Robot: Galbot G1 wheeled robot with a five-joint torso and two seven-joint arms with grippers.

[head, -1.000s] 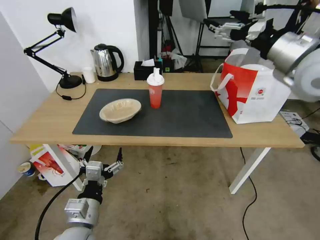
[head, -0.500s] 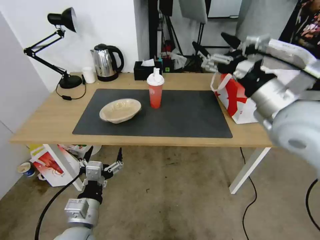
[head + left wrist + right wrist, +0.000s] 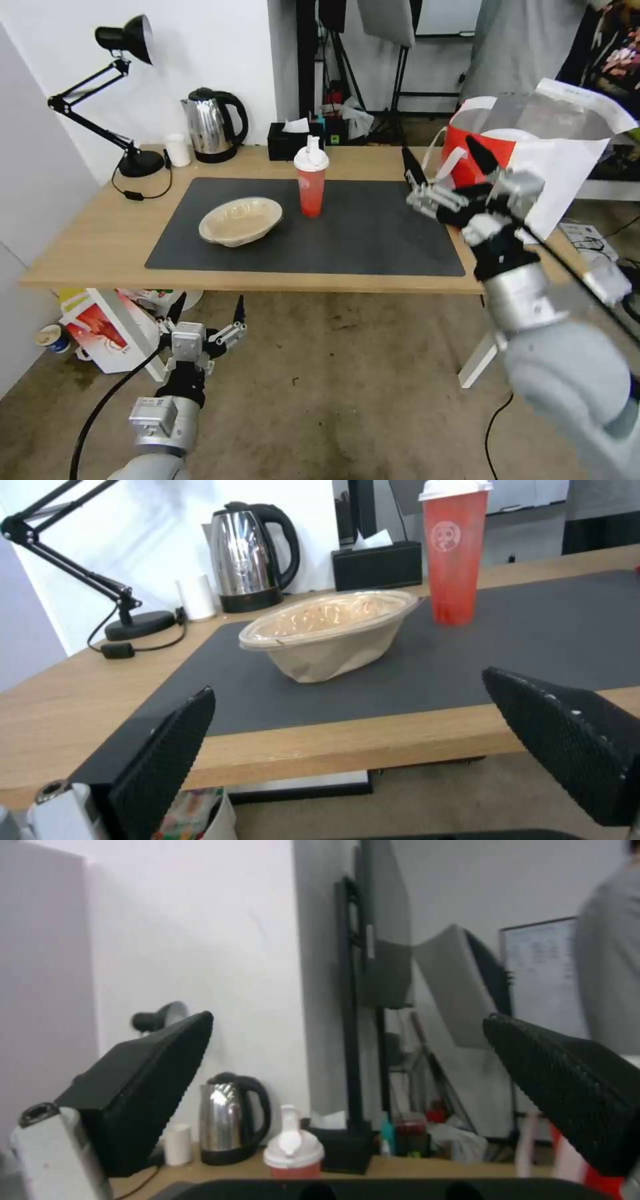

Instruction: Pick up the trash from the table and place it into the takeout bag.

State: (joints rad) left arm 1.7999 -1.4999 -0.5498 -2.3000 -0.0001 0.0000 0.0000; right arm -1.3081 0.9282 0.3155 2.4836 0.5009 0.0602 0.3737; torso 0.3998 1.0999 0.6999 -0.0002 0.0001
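Right gripper (image 3: pixel 448 165) jaws spread, empty, above the counter (image 3: pixel 100 233) at the mat's 3 o'clock edge, takeout bag (image 3: pixel 533 153) just behind it, perhaps touching, red cup (image 3: pixel 311 180) and beige bowl (image 3: pixel 240 221) toward 9 o'clock, left gripper (image 3: pixel 207 311) spread below the counter's front edge.

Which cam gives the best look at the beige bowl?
Left wrist view: the beige bowl sits close, side-on, tilted on the dark mat, wall and rim plain. Head view shows the bowl from above, smaller. Right wrist view looks over the table toward the kettle.
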